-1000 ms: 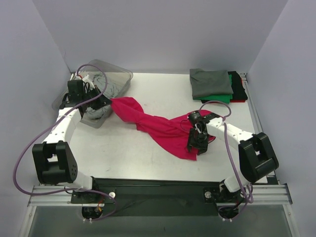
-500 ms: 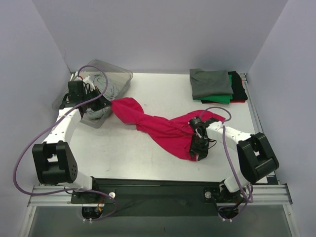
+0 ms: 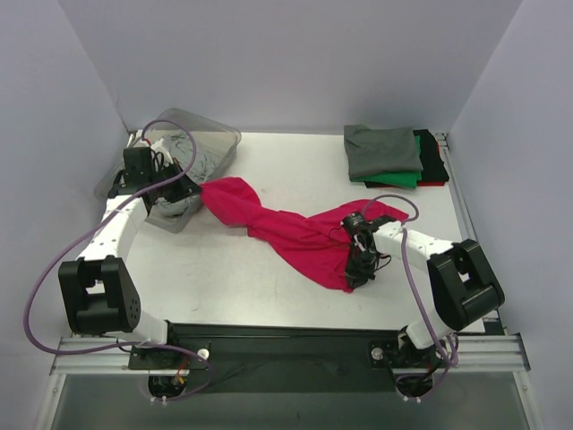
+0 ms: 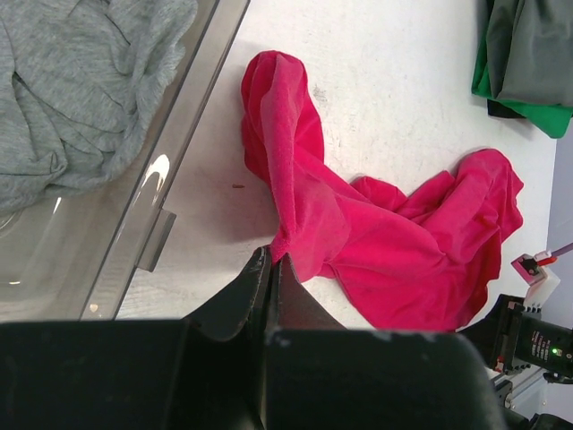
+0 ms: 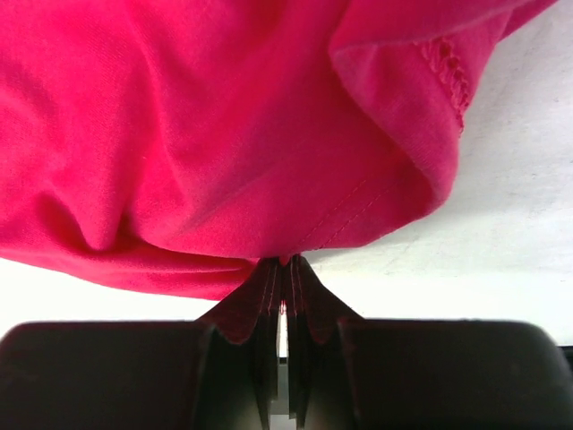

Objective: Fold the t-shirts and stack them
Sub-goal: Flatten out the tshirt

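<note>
Since a second ago the right gripper [image 3: 357,266] moved toward 6 o'clock and closed on the hem of the magenta t-shirt [image 3: 285,231], which lies twisted across the table [image 3: 269,170]. At 10 o'clock the left gripper [image 4: 271,260] pinches the other end, probably a sleeve, beside the bin [image 3: 224,148]. Lift both evenly and pull apart to spread the cloth.

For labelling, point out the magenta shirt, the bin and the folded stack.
magenta shirt [image 3: 295,235]: top view, its middle.
bin [image 4: 188,107]: left wrist view, its clear wall.
stack [image 3: 380,148]: top view, grey shirt on top.
</note>
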`<state>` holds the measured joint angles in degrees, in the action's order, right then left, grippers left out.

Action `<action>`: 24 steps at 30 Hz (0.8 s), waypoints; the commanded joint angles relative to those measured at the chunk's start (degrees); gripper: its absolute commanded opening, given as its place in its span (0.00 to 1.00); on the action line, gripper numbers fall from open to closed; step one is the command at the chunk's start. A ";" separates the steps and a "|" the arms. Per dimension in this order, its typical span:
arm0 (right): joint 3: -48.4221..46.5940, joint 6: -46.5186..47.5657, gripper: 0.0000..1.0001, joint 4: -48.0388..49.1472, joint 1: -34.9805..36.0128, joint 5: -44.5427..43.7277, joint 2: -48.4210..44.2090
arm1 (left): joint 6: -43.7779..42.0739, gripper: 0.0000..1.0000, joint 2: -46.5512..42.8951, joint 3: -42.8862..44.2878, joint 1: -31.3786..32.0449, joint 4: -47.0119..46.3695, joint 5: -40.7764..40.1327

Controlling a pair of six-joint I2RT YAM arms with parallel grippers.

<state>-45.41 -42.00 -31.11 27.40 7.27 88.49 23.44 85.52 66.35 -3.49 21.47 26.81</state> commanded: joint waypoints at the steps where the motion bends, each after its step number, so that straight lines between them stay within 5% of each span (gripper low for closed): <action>1: -0.46 -0.02 0.00 -3.94 -0.59 0.55 -2.17 | -0.94 0.00 -0.79 2.56 -0.64 0.14 -0.26; 10: -21.63 7.10 0.00 -22.12 -9.53 -1.03 -14.56 | 5.99 0.00 -3.07 10.88 -1.35 0.94 -1.05; 17: -59.11 16.76 0.00 -31.90 -13.86 -6.90 -12.91 | 11.80 0.00 -3.69 26.71 -1.26 2.08 0.52; 24: -79.12 21.51 0.00 -31.73 -13.69 -10.52 -12.37 | 12.68 0.00 -9.39 38.59 -1.26 3.75 0.61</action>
<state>-120.09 -24.97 -59.16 13.58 0.30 75.99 34.83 80.73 99.44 -4.25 25.76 26.63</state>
